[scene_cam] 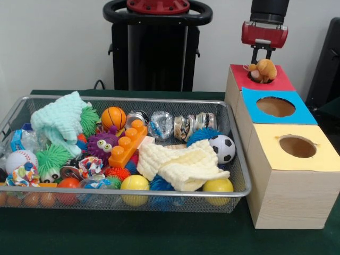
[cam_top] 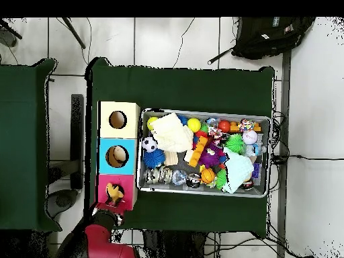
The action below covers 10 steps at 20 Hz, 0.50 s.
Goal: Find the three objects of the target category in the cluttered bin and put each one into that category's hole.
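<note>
Front view showed the gripper (scene_cam: 261, 59) with fingers closed on the toy figure (scene_cam: 262, 70) at the red box's hole (scene_cam: 261, 79); it looked light, soft, best pinched around its body.

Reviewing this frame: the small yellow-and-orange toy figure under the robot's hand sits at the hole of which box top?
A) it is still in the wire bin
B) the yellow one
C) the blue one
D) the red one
D: the toy figure sits at the hole of the red box top, directly beneath the hand; the blue box top and yellow box top lie nearer the camera.
</note>
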Motion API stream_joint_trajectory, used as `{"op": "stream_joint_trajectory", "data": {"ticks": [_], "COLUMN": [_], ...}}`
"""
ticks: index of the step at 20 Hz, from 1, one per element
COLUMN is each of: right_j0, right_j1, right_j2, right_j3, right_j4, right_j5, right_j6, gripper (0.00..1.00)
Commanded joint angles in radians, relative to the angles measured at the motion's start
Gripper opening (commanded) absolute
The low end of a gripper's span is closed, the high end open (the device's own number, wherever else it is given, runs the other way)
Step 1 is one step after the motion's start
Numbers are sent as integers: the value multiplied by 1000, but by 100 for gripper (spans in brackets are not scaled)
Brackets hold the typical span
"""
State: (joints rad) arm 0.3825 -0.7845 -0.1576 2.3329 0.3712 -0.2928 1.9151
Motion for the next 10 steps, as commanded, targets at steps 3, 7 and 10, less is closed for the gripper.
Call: {"op": "stream_joint_trajectory", "data": {"ticks": [3, 7, 10], "right_j0": [-45, -57, -65], "right_j1": [-15, -15, -15], "right_j2": [72, 83, 88], "right_j3": [27, 35, 36], "right_j4": [-20, -32, -40], "right_j5": [115, 105, 98], "right_j6": [191, 200, 203], "gripper": [0, 0, 0]}}
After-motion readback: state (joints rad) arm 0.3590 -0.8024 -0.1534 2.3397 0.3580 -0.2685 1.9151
